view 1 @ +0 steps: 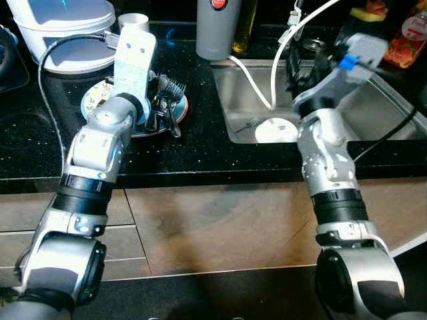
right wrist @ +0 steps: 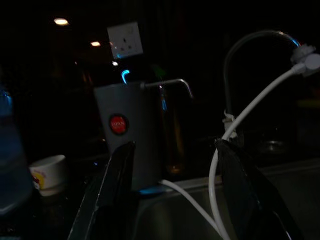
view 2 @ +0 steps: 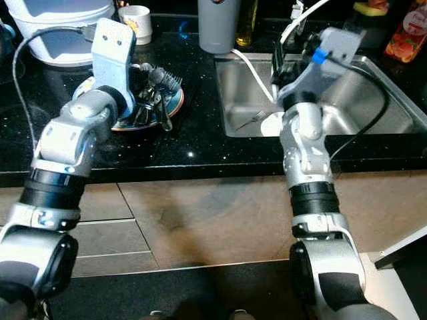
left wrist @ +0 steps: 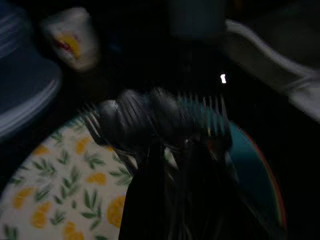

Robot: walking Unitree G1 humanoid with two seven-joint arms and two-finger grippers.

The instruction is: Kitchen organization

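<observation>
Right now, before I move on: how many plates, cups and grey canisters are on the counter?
Patterned plate: 1
Cup: 1
Grey canister: 1
Total: 3
The cutlery piled on the plate overlaps too much to count.

Two black fingers (right wrist: 107,192) stand apart in the lower frame, a grey canister (right wrist: 127,132) between them, a white hose (right wrist: 240,120) at right, a small cup (right wrist: 47,172) at left.
</observation>
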